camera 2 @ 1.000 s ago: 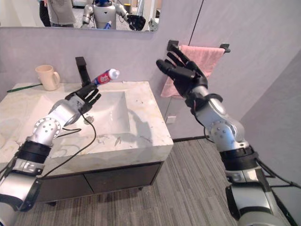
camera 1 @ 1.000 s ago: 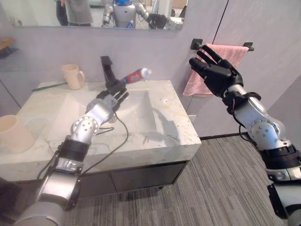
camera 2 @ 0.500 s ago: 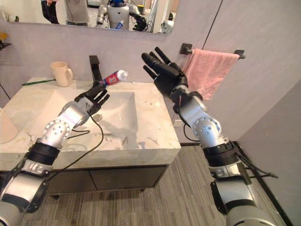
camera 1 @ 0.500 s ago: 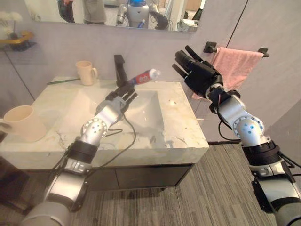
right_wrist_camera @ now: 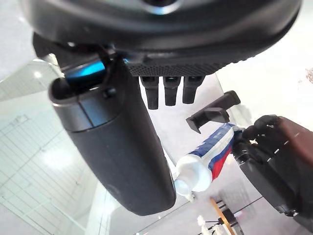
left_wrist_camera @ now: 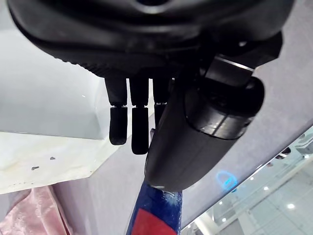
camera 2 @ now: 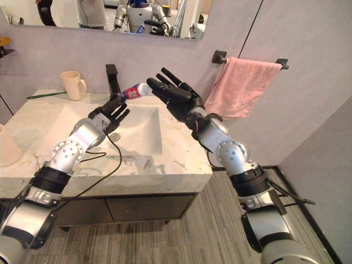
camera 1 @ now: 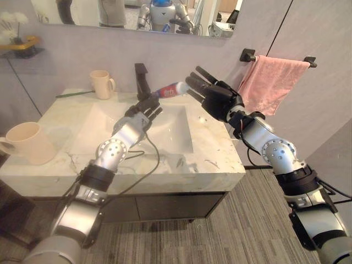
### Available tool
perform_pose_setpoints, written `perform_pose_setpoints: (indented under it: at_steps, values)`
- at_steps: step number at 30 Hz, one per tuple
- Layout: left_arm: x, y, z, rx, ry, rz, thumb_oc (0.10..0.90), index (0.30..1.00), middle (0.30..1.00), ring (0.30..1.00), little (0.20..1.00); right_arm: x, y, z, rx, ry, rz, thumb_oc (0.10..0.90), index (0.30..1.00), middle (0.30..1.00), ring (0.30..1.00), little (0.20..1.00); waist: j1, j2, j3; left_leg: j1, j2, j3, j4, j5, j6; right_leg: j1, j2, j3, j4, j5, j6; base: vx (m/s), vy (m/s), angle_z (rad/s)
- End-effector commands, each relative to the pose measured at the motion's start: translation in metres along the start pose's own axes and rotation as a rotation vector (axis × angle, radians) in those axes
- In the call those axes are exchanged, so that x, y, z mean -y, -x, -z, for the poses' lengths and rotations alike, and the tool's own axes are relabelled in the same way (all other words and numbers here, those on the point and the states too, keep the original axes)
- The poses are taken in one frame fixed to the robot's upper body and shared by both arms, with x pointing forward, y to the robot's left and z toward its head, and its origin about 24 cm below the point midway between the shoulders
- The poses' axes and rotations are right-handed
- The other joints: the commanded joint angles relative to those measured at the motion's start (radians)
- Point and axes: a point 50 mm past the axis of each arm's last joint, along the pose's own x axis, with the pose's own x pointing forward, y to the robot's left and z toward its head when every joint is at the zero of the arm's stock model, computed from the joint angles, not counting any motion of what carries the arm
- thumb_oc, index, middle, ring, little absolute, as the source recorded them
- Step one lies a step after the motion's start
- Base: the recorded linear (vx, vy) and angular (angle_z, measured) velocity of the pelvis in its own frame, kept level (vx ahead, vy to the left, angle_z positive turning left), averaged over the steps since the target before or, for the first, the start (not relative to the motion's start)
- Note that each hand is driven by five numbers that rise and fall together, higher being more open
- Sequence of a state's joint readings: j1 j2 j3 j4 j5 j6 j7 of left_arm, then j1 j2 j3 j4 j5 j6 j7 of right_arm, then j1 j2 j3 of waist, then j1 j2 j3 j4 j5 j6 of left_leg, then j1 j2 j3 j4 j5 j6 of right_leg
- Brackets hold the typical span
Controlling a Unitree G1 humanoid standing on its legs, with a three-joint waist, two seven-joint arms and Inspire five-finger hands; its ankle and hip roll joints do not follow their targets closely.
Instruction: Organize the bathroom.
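Toothpaste [camera 1: 168,90] sits gripped in your left hand [camera 1: 140,114] above the basin, cap aimed at your right hand [camera 1: 215,100], whose fingers [camera 2: 165,82] are spread beside it, likely for a handover.

Lighting even and fairly bright, diffuse from overhead. Soft shadows of both arms fall on the pale countertop [camera 1: 214,159] and in the sink basin [camera 1: 165,129]. Mirror [camera 2: 110,16] reflects a bright room with small ceiling lights. Wrist views: own fingers [left_wrist_camera: 129,127] dark but fairly sharp; toothpaste tube [right_wrist_camera: 210,159] reasonably sharp. Straight lines bow slightly toward the edges.
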State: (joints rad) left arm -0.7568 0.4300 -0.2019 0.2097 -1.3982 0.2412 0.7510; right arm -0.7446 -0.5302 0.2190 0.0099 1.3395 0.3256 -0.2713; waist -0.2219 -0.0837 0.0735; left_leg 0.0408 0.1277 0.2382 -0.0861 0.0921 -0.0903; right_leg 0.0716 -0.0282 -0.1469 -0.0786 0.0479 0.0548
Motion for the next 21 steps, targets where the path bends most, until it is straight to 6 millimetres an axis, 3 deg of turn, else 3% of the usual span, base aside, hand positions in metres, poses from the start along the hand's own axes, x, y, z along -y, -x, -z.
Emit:
perform_pose_setpoints:
  at_steps: [1, 21]
  values:
    - [0.059, 0.025, -0.045, 0.214, -0.001, 0.297, 0.400, 0.300, 0.300, 0.300, 0.300, -0.023, 0.002, -0.036, 0.178, 0.021, -0.141, 0.800, 0.900, 0.900, 0.900, 0.900, 0.025, 0.016, -0.127, -0.001, 0.055, 0.062, 0.005, -0.020, -0.004, -0.032, -0.008, -0.075, 0.102, -0.089, 0.080, 0.00, 0.000, 0.00]
    - [0.049, 0.028, -0.060, 0.316, 0.025, 0.218, 0.400, 0.300, 0.300, 0.300, 0.300, -0.033, 0.021, -0.045, 0.202, 0.091, -0.276, 0.800, 0.900, 0.900, 0.900, 0.900, 0.003, 0.006, -0.129, 0.000, 0.066, 0.081, 0.003, -0.017, -0.011, -0.036, -0.003, -0.064, 0.096, -0.085, 0.083, 0.00, 0.000, 0.00]
